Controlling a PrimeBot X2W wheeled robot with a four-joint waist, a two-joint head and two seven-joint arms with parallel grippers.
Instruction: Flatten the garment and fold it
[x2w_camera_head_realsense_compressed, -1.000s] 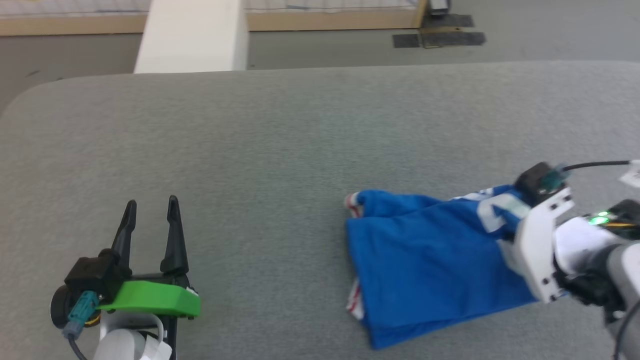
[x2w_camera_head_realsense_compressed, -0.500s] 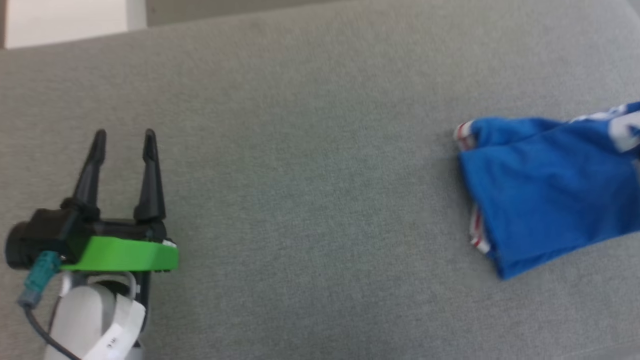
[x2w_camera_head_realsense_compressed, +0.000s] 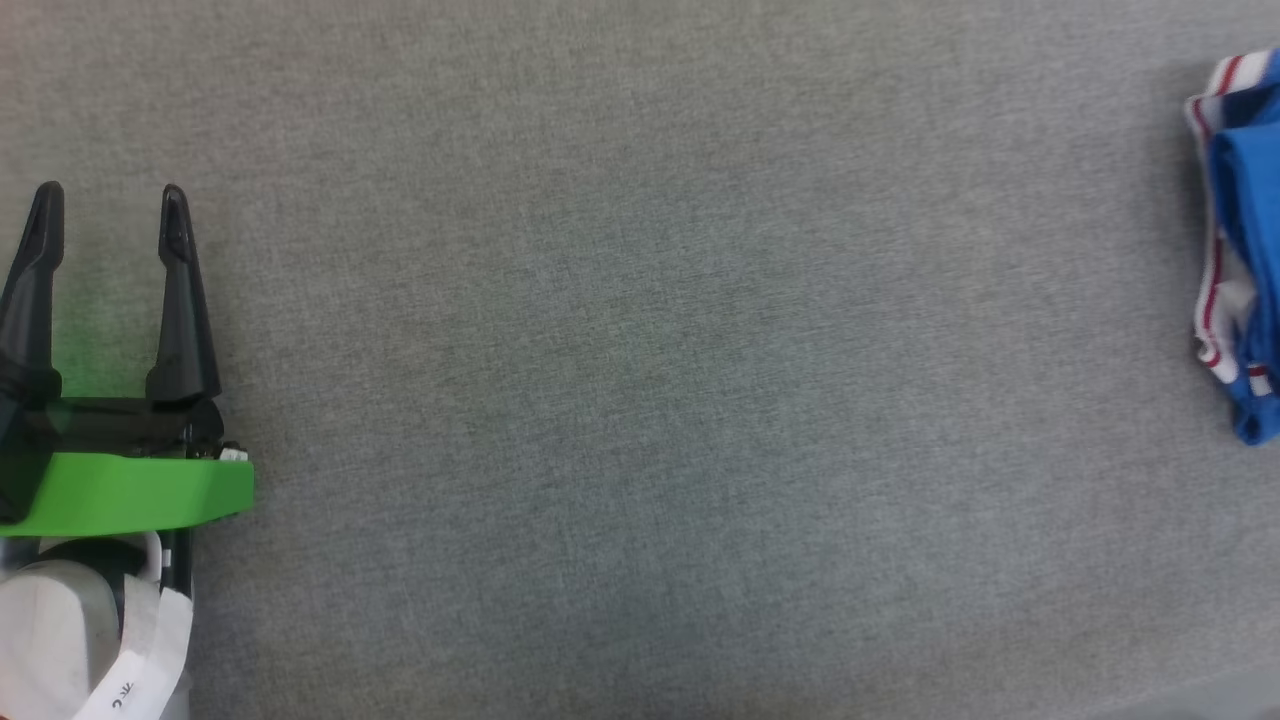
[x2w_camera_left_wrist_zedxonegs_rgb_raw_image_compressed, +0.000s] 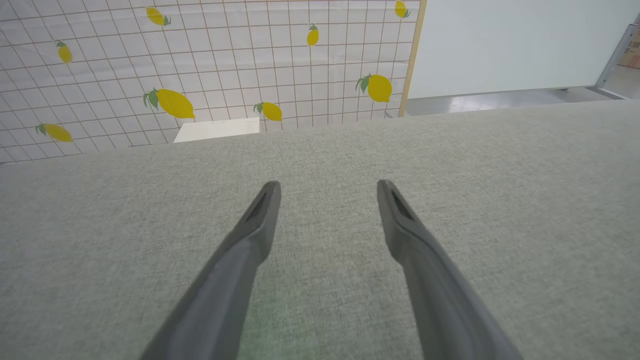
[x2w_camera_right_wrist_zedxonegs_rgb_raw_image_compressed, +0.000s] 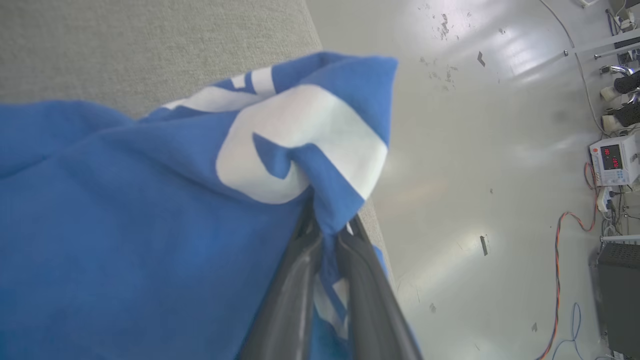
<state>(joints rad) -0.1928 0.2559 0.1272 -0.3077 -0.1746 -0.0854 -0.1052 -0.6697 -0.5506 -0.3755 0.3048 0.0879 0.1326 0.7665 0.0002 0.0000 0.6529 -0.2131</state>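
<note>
Right gripper (x2w_camera_right_wrist_zedxonegs_rgb_raw_image_compressed: 327, 231): your fingers are pressed together on a bunch of the shirt (x2w_camera_right_wrist_zedxonegs_rgb_raw_image_compressed: 150, 225), blue cloth with white lettering, close to the table (x2w_camera_right_wrist_zedxonegs_rgb_raw_image_compressed: 150, 40) edge, with floor (x2w_camera_right_wrist_zedxonegs_rgb_raw_image_compressed: 475, 150) beyond.
Left gripper (x2w_camera_head_realsense_compressed: 108, 215): fingers spread with nothing between them, over bare table and well apart from the shirt.
Shirt: it sits folded into a compact bundle at the far right of the head view. You can see striped trim and blue folds, but the frame cuts off the rest.
Done: by the look of it, the flattening and folding — the shirt is a rough rectangle with a flat blue panel on top.
Left: you have to finish moving the folded shirt aside at the right, then let go.
Progress: late, as a judgement — flattening and folding are done and the shirt is being put aside.
</note>
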